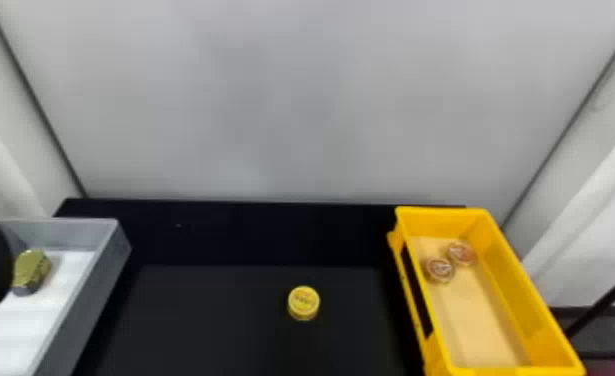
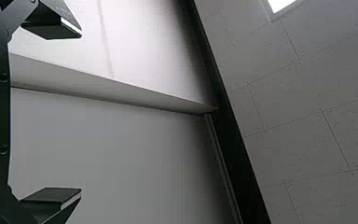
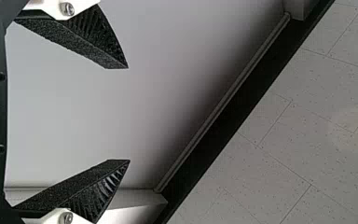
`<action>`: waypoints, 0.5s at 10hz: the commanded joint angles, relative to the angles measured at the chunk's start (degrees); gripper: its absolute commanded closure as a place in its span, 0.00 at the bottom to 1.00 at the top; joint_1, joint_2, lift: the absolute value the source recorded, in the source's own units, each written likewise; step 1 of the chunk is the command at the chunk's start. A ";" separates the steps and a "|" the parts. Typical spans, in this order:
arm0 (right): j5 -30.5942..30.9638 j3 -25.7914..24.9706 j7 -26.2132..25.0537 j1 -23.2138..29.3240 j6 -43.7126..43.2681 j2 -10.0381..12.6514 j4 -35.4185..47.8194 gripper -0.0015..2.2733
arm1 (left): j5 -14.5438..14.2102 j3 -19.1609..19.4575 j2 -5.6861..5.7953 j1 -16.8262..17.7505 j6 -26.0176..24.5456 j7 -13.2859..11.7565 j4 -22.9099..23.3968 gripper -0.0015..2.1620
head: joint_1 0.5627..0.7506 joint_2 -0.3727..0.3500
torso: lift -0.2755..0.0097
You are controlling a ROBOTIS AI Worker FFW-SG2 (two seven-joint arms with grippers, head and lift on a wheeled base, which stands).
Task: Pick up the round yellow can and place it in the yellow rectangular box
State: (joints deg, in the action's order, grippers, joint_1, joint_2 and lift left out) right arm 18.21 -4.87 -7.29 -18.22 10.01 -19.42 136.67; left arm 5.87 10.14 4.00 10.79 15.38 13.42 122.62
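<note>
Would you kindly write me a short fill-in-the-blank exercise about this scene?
The yellow can sits ____ the grey box and the yellow box. The yellow box holds ____ round items. The grey box stands on the robot's ____ side. The right hand is not shut but ____.

Missing words: between; two; left; open.

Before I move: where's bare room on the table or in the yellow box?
Table: wide patch between gray bin and yellow can, narrower one from can to yellow box. Box: near part of floor. Crowded: box's far end, two round tins.
</note>
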 commanded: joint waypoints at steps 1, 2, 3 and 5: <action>0.00 0.04 -0.09 0.03 -0.07 0.00 0.00 0.02 | -0.07 -0.03 0.13 0.02 0.00 -0.05 -0.01 0.04 | 0.70 0.41 | 0.97; 0.00 0.04 -0.18 -0.06 -0.25 0.00 0.00 0.02 | -0.07 -0.03 0.13 0.02 0.00 -0.05 -0.01 0.04 | 0.70 0.41 | 0.97; 0.00 0.04 -0.18 -0.15 -0.34 0.00 0.00 0.02 | -0.07 -0.03 0.13 0.02 0.00 -0.05 -0.01 0.04 | 0.70 0.41 | 0.97; 0.00 0.04 -0.27 -0.15 -0.34 0.00 0.00 0.02 | -0.07 0.06 0.04 0.02 0.00 -0.05 -0.01 0.04 | 0.70 0.41 | 0.97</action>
State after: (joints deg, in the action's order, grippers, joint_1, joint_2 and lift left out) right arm 18.20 -4.83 -7.49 -18.31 9.70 -19.43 136.67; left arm 5.81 10.16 4.13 10.81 15.38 13.37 122.60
